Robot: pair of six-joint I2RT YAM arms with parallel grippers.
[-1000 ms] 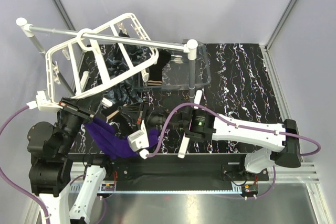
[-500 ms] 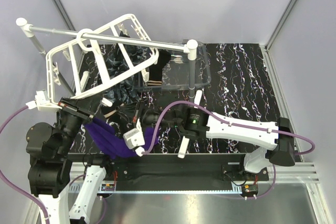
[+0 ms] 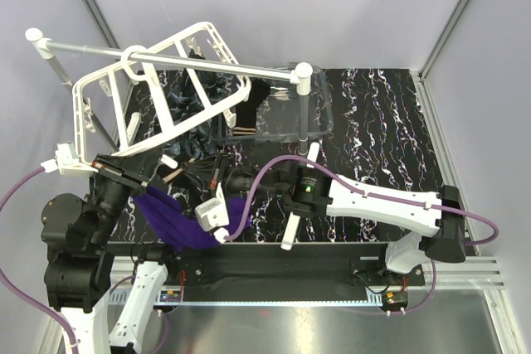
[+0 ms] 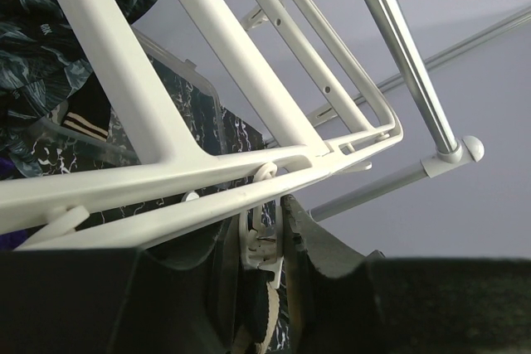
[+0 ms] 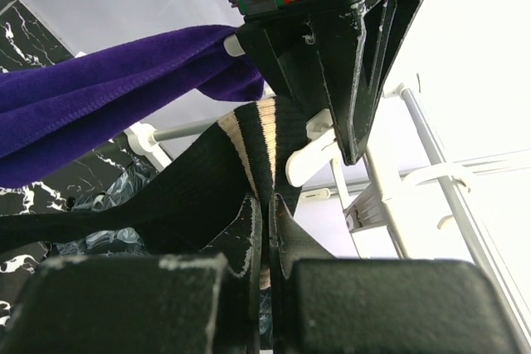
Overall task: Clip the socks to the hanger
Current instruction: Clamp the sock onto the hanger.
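Plain grey walls around a black white-veined marble tabletop (image 3: pixel 382 122), seen from above. At 10 o'clock, large white plastic grid-frame hanger (image 3: pixel 166 89), tilted, hung on a silver rod stand with white caps (image 3: pixel 207 64). Toward 12 o'clock, clear plastic tray (image 3: pixel 323 113); at its 9 o'clock side, dark marbled socks (image 3: pixel 192 148) heaped under the frame.

At 8 o'clock, left gripper (image 3: pixel 153 181), up against the hanger's near rail. On its wrist view, fingers narrow, pinching a small white dangling clip (image 4: pixel 264 242). Clip's mouth pressed open or not: cannot tell. Just beside that gripper, bright purple fabric sock (image 3: pixel 174 220), draped down toward 6 o'clock; judged already clipped.

Near centre, right gripper (image 3: pixel 199 175), fingers closed tight on the cuff of a black sock with tan cuff stripes (image 5: pixel 241 147). Cuff held upward, just under the left gripper's housing and beside a white clip.

Change over the last second: right arm further toward 9 o'clock, gap to the left gripper smaller; left arm and hanger in the same place. Meaning for the task: striped cuff now brought up to the clip, clipping step about to begin. Next, by judgement: feed the cuff edge into the clip's mouth, let the clip bite, then let go of the cuff. Risk: cuff missing the mouth and slipping free.
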